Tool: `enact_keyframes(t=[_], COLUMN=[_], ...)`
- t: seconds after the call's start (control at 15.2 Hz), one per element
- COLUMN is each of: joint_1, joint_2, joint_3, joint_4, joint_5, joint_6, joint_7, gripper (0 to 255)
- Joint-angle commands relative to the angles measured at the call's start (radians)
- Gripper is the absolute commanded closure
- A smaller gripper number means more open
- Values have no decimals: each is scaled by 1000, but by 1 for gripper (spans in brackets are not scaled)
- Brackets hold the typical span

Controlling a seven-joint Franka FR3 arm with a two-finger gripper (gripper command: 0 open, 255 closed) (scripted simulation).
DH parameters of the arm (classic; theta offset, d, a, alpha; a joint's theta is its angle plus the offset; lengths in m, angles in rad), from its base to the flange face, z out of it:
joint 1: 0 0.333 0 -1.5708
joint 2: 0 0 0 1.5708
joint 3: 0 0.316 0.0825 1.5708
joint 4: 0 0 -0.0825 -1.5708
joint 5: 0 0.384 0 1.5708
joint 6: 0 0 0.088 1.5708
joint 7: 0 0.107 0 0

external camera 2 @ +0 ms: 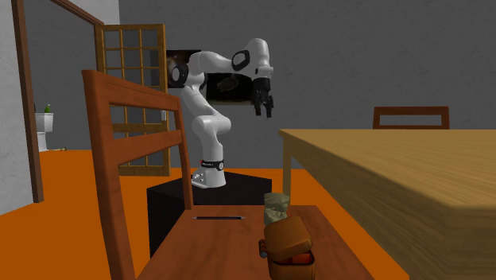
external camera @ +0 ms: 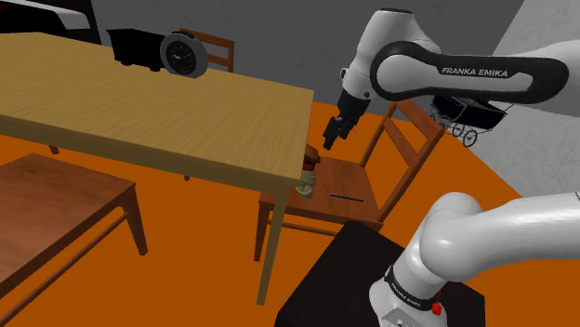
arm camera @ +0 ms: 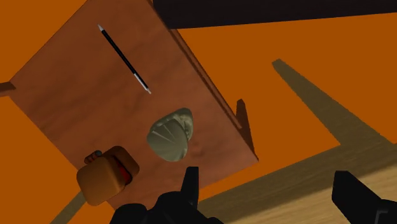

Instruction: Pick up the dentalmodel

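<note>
Black two-finger gripper open, fingers wide apart, hovers well above brown wooden chair seat. Grey-green ridged dental model on seat at table-side edge, near orange-brown boxy object; thin black stick farther off. Best: centre over model, descend straight, avoid boxy object.

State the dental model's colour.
The dental model is dull greyish green; the wrist view shows it best.
</note>
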Motion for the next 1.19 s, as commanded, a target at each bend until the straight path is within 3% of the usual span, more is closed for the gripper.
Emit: enact_keyframes(t=[0.0,0.73,1.12], joint_1=[-12,-50,-21], joint_2=[40,342,583], joint_3=[-31,-202,-307], joint_4=[-36,-127,-98], joint_5=[-12,-28,65], joint_6=[82,493,707], joint_7=[-18,-133,-258], gripper=[0,0,0])
